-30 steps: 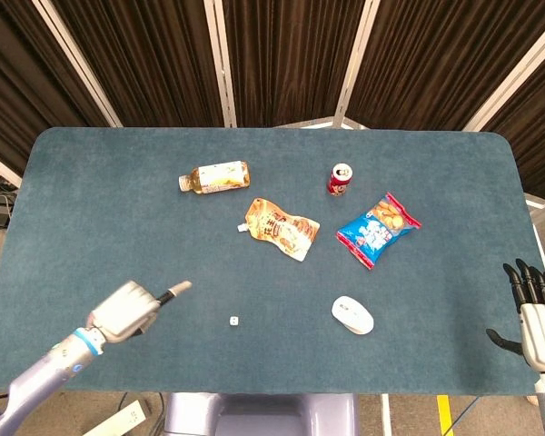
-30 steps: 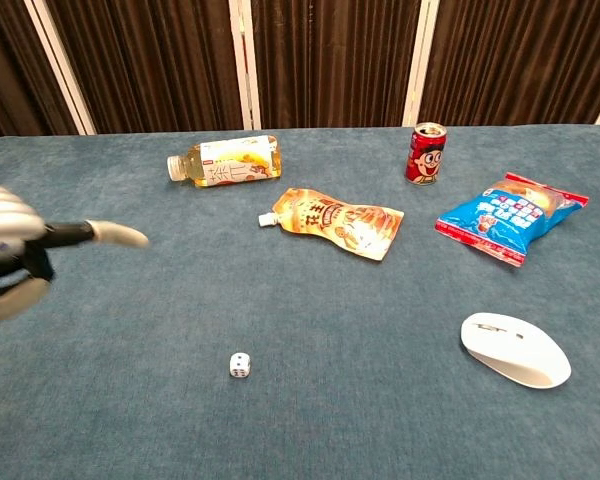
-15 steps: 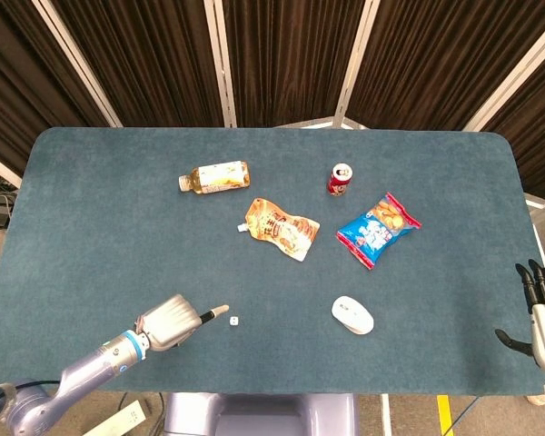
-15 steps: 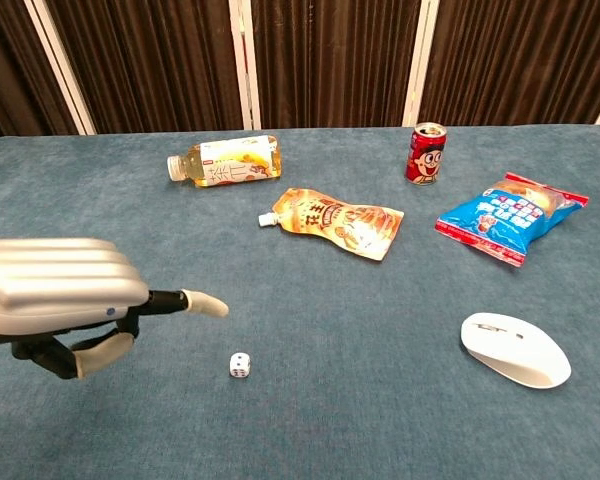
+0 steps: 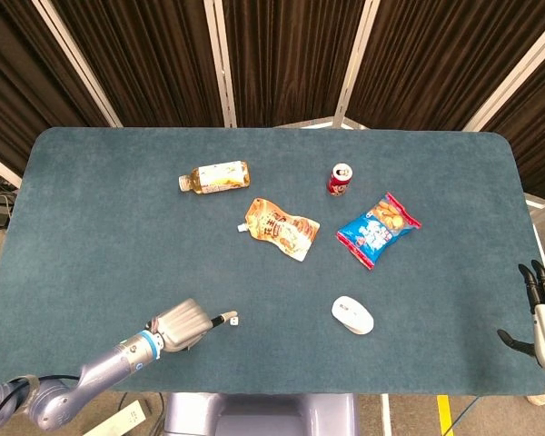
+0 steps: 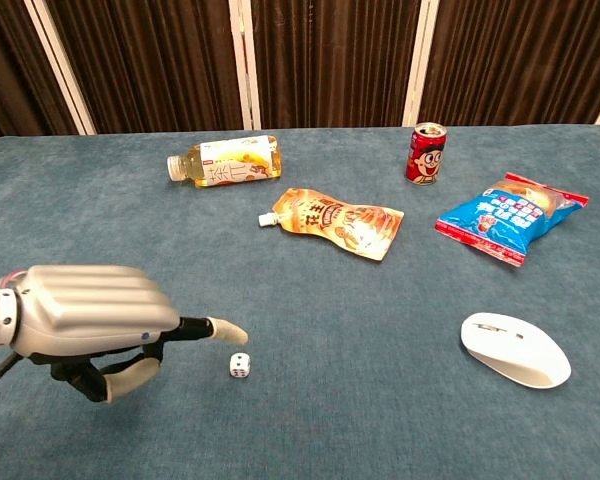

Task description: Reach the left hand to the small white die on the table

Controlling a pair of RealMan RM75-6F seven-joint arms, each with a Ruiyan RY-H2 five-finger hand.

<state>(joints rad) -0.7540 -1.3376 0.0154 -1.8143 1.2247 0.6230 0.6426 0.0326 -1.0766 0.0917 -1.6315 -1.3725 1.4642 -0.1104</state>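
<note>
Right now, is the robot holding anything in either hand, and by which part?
Nothing is held. The left hand points a finger toward the die without gripping it; the right hand is empty at the table's edge.

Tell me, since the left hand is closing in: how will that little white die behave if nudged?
The die looks tiny and hard, so probably very light; the left hand could easily knock it tumbling. The table's fabric-like surface likely stops it quickly.

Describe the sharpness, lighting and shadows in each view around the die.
Head view: evenly lit and sharp, though the die is tiny and its pips unreadable; only a faint shadow lies under the left hand. Chest view: the die is crisp with pips visible; the left hand looms large at the frame's edge, a soft shadow beneath it; no glare on the table.
</note>
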